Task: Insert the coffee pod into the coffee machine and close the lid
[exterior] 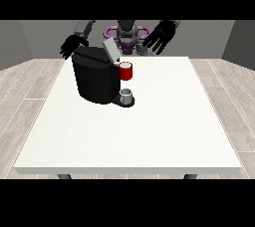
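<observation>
Bench with coffee machine, lid raised, both hands held above the far edge.

On the large white bench (pixel 149 131), a small grey cup (pixel 127 94) stands on the drip base of the bulky black coffee machine (pixel 97 79), which occupies the far left part of the bench top. The red cylindrical pod holder (pixel 126 71) projects toward the view's right, its axis upright. The grey lid (pixel 110 50) is tilted up, open. No separate pod can be told apart. The hand at the view's left (pixel 72 47) hovers just behind the machine, fingers hanging relaxed. The hand at the view's right (pixel 160 36) is raised, well apart from the machine, fingers spread wide.
</observation>
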Robot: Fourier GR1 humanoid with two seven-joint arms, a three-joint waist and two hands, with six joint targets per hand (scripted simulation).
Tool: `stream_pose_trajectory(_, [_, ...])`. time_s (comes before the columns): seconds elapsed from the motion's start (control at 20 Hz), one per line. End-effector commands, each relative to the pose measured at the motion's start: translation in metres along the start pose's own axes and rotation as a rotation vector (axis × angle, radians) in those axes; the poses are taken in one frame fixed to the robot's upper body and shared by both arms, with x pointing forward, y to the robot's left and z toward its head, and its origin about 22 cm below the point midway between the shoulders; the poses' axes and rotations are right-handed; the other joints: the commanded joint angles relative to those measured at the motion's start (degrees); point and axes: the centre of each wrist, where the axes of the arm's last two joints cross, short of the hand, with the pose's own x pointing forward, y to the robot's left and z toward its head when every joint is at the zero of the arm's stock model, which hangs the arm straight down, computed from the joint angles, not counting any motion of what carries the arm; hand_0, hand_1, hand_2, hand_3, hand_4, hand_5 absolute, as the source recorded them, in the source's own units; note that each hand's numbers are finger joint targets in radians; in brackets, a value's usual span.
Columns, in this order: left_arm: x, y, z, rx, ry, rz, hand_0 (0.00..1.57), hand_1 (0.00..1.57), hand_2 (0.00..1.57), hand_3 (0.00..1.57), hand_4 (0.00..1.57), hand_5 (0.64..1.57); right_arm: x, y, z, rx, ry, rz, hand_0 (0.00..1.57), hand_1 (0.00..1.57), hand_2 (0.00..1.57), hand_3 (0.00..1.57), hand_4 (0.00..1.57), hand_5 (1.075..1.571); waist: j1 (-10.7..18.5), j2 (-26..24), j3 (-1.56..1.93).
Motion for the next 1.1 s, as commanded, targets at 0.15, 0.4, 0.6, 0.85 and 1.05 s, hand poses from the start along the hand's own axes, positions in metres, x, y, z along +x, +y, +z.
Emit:
stream_pose_trajectory(0.15, [-0.037,-0.092,0.02,0.044,0.015,0.483,0.0,0.0,0.0,0.0,0.24,1.571,-0.021,-0.043,0.017,-0.088,0.108,0.014,0.0,0.0,0.0,0.0,0.37,1.571,5.1,-8.6,-0.03])
stream_pose_trajectory(0.4, [-0.074,-0.126,0.053,0.019,0.065,0.634,0.0,0.0,0.0,0.0,0.0,1.571,-0.035,-0.05,0.042,-0.05,0.098,0.081,0.0,0.0,0.0,0.0,0.43,1.571,8.2,-14.5,-0.01])
stream_pose_trajectory(0.6, [-0.099,-0.126,0.074,0.057,0.127,0.711,0.0,0.0,0.0,0.0,0.23,1.571,0.008,-0.024,0.02,0.053,0.055,0.082,0.0,0.0,0.0,0.0,0.35,1.571,7.7,-16.5,-0.05])
stream_pose_trajectory(0.85, [-0.104,-0.164,0.094,0.005,0.179,0.814,0.0,0.0,0.0,0.0,0.0,1.571,0.019,-0.019,0.018,0.114,0.002,0.092,0.0,0.0,0.0,0.0,0.0,1.571,11.8,-19.4,0.01])
stream_pose_trajectory(1.05, [-0.087,-0.181,0.094,0.015,0.161,0.863,0.0,0.0,0.0,0.0,0.0,1.571,0.042,-0.035,0.002,0.154,-0.023,0.088,0.0,0.0,0.0,0.0,0.0,1.571,14.0,-18.7,0.04])
